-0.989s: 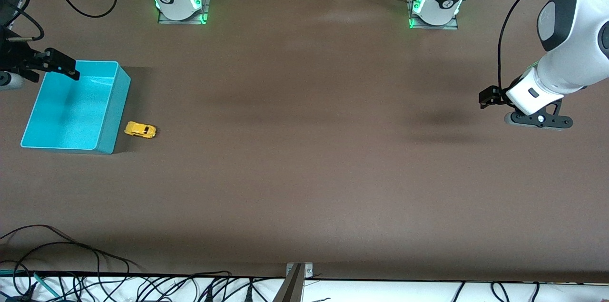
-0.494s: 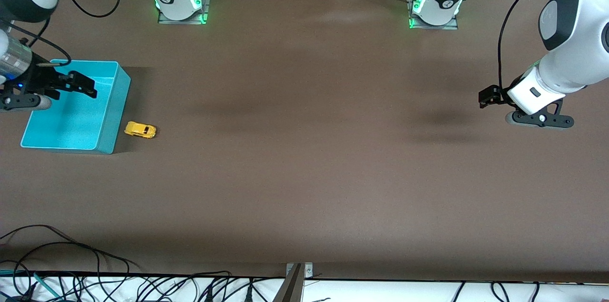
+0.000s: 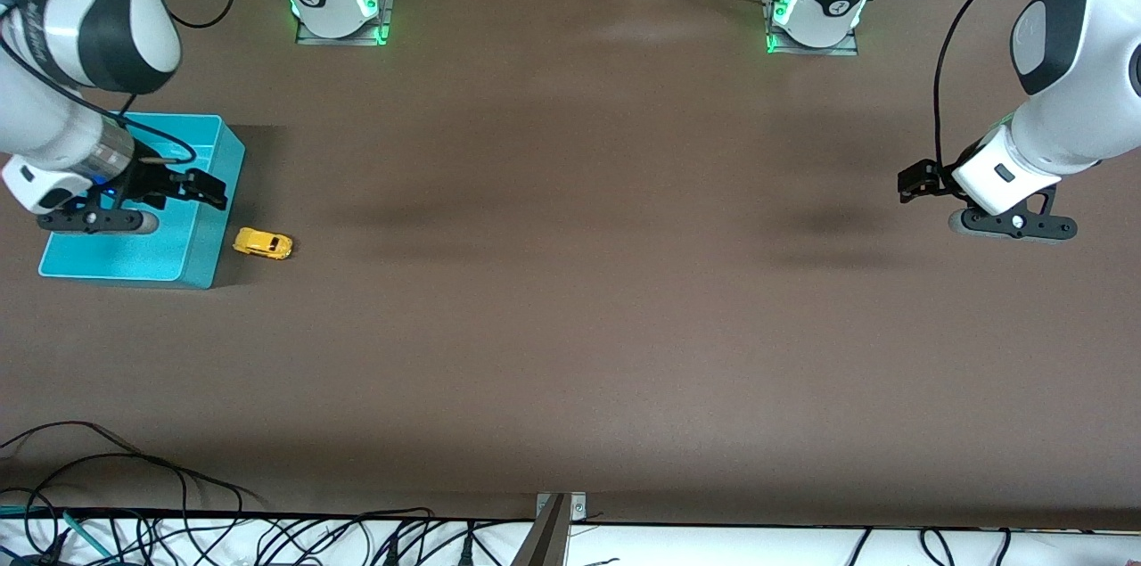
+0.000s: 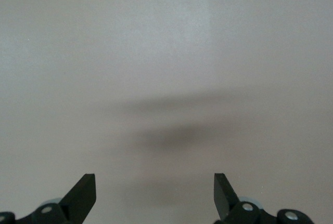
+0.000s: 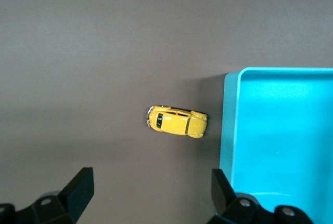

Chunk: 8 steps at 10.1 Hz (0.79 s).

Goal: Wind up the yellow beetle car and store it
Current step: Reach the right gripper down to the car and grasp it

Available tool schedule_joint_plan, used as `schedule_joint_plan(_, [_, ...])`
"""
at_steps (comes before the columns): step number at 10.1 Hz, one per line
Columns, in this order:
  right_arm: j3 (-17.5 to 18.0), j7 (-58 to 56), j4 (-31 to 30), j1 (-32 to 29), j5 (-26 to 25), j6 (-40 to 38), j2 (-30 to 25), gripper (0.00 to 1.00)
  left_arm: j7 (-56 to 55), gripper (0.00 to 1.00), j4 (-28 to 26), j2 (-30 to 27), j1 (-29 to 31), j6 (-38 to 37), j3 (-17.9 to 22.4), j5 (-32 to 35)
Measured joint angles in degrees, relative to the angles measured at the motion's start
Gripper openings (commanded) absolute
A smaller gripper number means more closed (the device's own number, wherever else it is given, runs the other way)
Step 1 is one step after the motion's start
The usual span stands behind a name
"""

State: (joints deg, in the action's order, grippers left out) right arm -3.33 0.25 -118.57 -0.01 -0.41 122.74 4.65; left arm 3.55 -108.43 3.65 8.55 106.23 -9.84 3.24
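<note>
- While my right gripper point(image 3: 209, 189) hangs spread and empty over the turquoise plastic bin point(image 3: 214, 254), the small yellow beetle car point(image 3: 262, 243) sits just beside it.
- Probably light, rigid, slick; I'd pinch its flanks.
- My left gripper point(image 3: 907, 183) waits, open.

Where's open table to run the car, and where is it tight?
Open: the brown table between the yellow beetle car and the waiting left gripper. Tight: the car sits beside the turquoise bin, with the open right gripper over the bin's wall.
</note>
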Motion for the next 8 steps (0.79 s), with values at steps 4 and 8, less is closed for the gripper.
schedule_joint_plan(4, [0.17,19.63,-5.19,0.01,0.06,7.51,3.62,1.00,0.00,1.00,0.01,-0.02,0.37,0.00,0.01,0.00])
schedule_joint_plan(8, [0.14,45.73,-6.86,-0.19,0.07,8.39,7.00,1.00,0.00,1.00,0.01,-0.03,0.77,0.00,0.09,0.00])
